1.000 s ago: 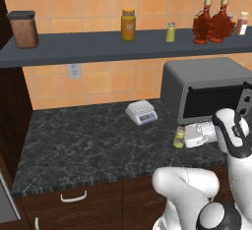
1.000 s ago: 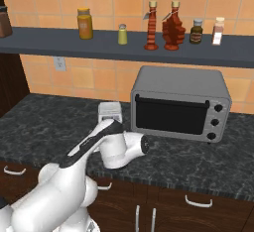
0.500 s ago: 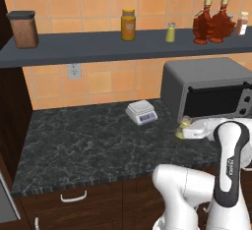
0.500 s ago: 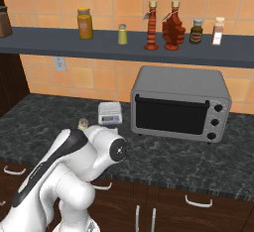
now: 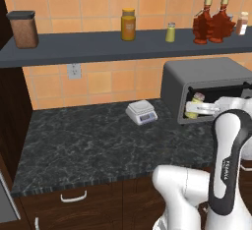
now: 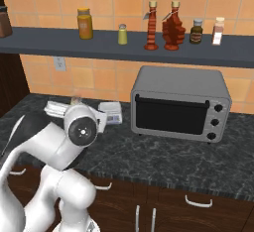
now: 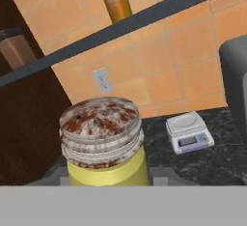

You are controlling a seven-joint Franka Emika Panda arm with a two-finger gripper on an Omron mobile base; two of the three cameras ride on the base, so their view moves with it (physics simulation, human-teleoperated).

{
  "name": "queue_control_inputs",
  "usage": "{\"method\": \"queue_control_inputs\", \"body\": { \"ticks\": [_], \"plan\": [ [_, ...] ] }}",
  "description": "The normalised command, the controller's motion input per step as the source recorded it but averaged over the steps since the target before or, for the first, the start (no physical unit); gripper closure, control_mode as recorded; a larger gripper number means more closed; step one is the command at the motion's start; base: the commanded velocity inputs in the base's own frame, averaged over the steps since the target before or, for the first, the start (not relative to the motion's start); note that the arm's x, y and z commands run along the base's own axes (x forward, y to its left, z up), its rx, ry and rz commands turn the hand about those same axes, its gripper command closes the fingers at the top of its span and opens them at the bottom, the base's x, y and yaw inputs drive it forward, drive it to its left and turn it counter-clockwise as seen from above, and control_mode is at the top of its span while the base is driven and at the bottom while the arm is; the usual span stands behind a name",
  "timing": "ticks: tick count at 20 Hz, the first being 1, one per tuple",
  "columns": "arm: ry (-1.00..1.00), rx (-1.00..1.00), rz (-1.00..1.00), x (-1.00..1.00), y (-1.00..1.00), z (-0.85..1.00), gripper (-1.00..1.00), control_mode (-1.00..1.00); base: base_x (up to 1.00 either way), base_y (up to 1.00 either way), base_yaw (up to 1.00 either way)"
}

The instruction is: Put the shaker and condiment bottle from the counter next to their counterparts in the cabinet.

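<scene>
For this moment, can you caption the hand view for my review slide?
Gripper holds the yellow-green shaker above the counter, with the kitchen scale behind.

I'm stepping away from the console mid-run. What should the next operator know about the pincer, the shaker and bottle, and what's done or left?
Pincer: shut on the shaker, lifted off the counter in front of the toaster oven.
Shelf: matching shaker stands left of two red maple-leaf bottles, side by side.
Done: the bottle appears to be placed already, beside its twin.
Left: raise the held shaker to the shelf, set it next to its match, release.
</scene>
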Motion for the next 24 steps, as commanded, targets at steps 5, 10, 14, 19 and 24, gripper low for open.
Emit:
{"method": "queue_control_inputs", "body": {
  "ticks": [5,10,14,19,24],
  "plan": [
    [0.09,0.00,-0.34,-0.29,0.00,0.99,1.00,-1.00,0.00,0.00,0.00],
    [0.09,0.00,-0.30,-0.16,0.00,0.99,1.00,-1.00,0.00,0.00,0.00],
    [0.04,0.00,-0.22,-0.05,0.00,0.90,1.00,-1.00,0.00,0.00,0.00],
    [0.00,-0.05,-0.09,-0.11,0.06,0.47,1.00,-1.00,0.00,0.00,0.00],
    [-0.06,-0.02,-0.03,0.02,0.07,0.36,1.00,-1.00,0.00,0.00,0.00]
  ]
}}
